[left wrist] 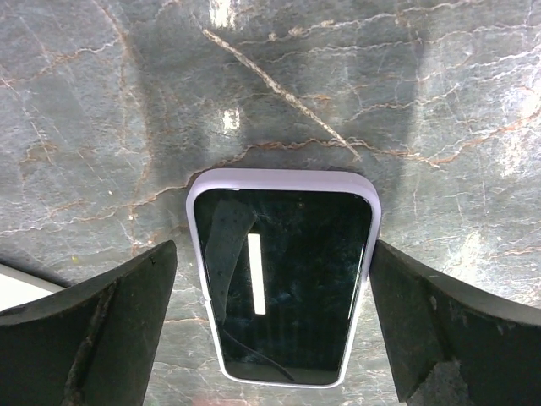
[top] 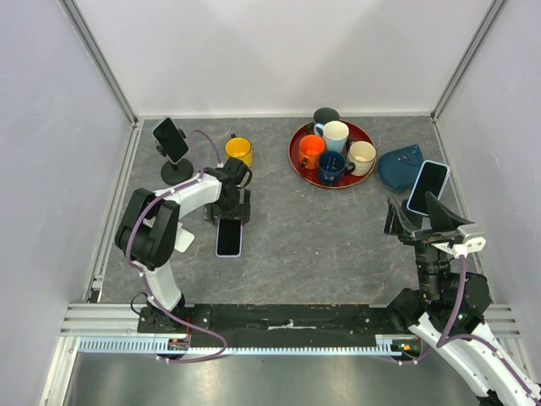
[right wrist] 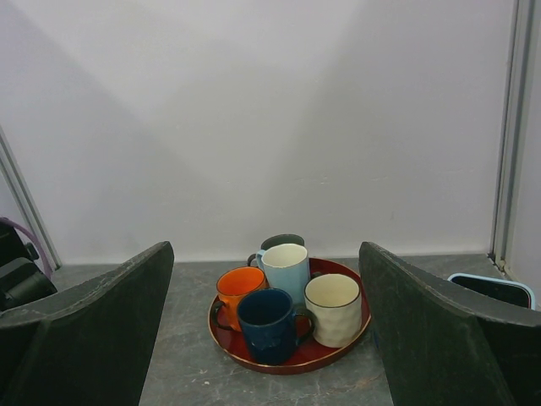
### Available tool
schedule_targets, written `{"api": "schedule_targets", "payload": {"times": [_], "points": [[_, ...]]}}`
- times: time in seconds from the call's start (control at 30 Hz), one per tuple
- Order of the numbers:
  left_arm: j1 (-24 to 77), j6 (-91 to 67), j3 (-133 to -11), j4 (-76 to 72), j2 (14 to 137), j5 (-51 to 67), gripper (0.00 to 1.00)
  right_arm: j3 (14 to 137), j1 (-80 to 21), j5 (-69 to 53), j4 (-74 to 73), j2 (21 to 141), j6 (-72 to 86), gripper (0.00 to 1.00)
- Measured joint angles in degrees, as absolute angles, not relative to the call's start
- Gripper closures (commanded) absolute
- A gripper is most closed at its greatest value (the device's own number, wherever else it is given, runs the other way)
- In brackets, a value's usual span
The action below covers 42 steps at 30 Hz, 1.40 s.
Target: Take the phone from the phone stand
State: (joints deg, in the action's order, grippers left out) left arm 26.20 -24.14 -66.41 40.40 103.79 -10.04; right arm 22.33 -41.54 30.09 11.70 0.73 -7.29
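The black phone stand (top: pixel 176 172) stands at the back left, with a dark tilted slab (top: pixel 171 139) on top; I cannot tell whether that slab is a phone or the stand's own cradle. A phone in a lavender case (top: pixel 229 236) lies flat, screen up, on the grey table to the right of the stand. It also shows in the left wrist view (left wrist: pixel 283 283). My left gripper (top: pixel 226 208) is open low over the phone's far end, and in the left wrist view (left wrist: pixel 275 338) a finger sits on each side of it. My right gripper (top: pixel 420 216) is open and empty at the right.
A yellow mug (top: pixel 239 150) stands just behind my left gripper. A red tray (top: pixel 296 161) with several mugs (right wrist: pixel 285 271) sits at the back centre. A blue pouch (top: pixel 400 166) lies at the right, and a second phone in a light blue case (top: pixel 428 187) is propped on a dark stand there.
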Motion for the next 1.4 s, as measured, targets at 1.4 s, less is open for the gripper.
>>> {"api": "schedule_targets", "payload": {"times": [1.4], "points": [[22.26,-15.33,-47.37,33.08,46.89,-4.71,0.0,62.54,-41.04,25.19,-19.31,63.7,3.92,0.02]]}}
